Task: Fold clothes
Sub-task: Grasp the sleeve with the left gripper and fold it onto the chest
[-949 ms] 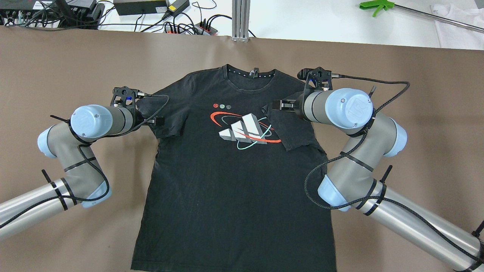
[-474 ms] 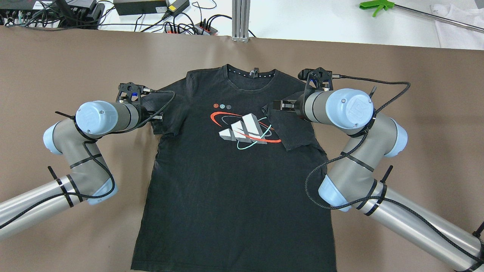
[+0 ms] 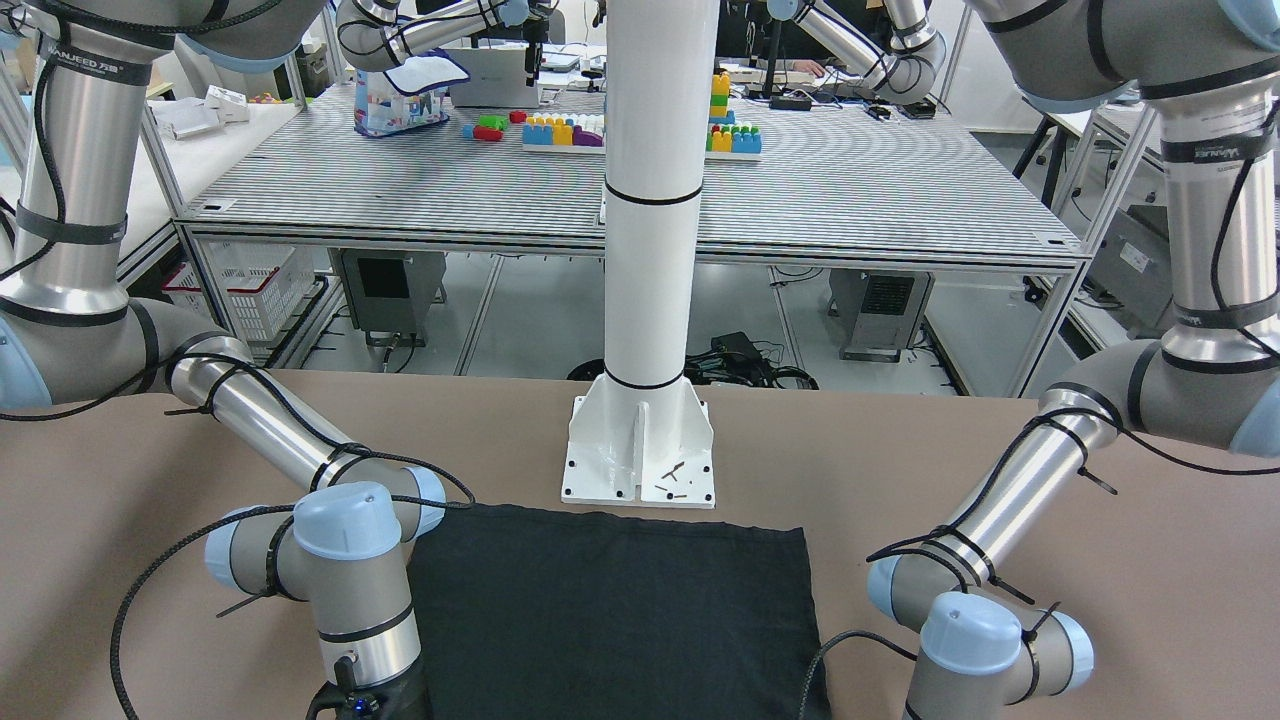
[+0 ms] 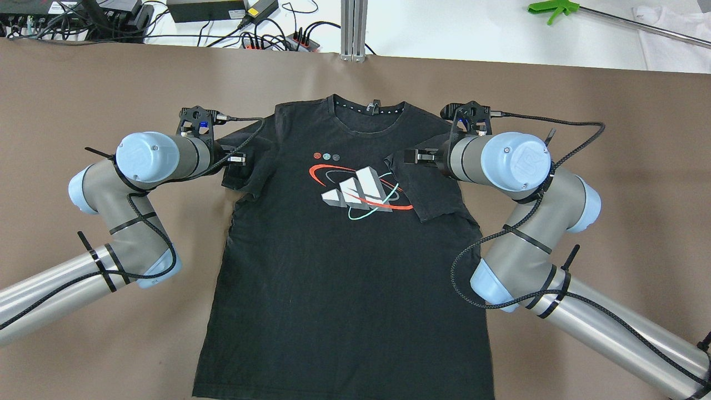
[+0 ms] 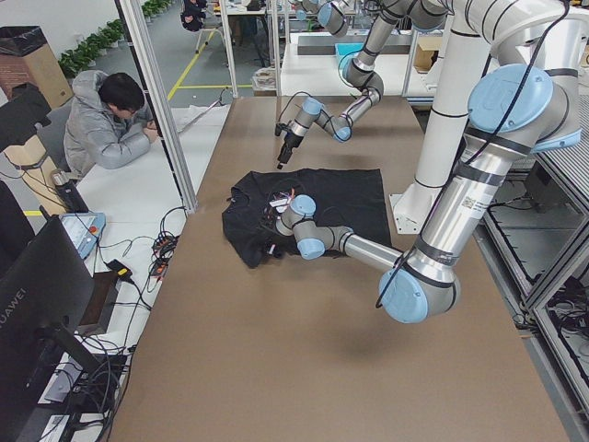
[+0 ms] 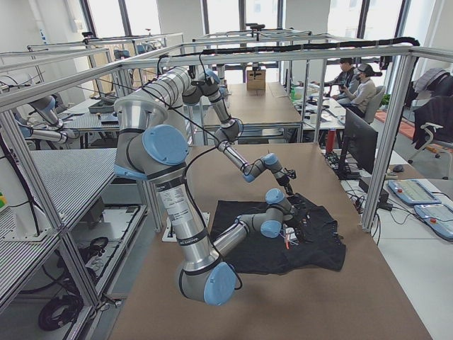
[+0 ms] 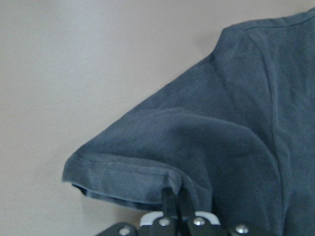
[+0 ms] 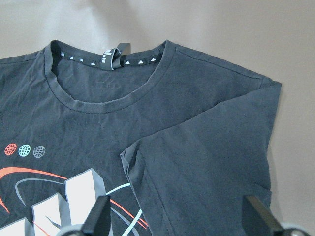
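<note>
The fold is at an early stage, by my reading. On the robot's left, the left gripper (image 7: 175, 194) is clenched on the hem of the near sleeve (image 4: 244, 178), pinching a small ridge of cloth between its closed fingers. That sleeve is bunched and drawn in toward the body but not yet laid flat over the chest.

In the middle, the black T-shirt (image 4: 333, 278) lies face up on the brown desk (image 4: 611, 139). Its collar (image 4: 369, 114) is on the far side from the robot and its bottom hem is at the near edge. The body looks smooth and spread to full length, so the lengthwise folds are not yet made. It is soft, faintly creased cotton, with a white, red and teal print (image 4: 361, 191) on the chest (one corner of it is covered).

On the right, the other sleeve (image 4: 427, 189) is already folded inward across the chest. The right gripper (image 4: 411, 156) hangs over it, released, fingers spread wide with nothing between them.
</note>
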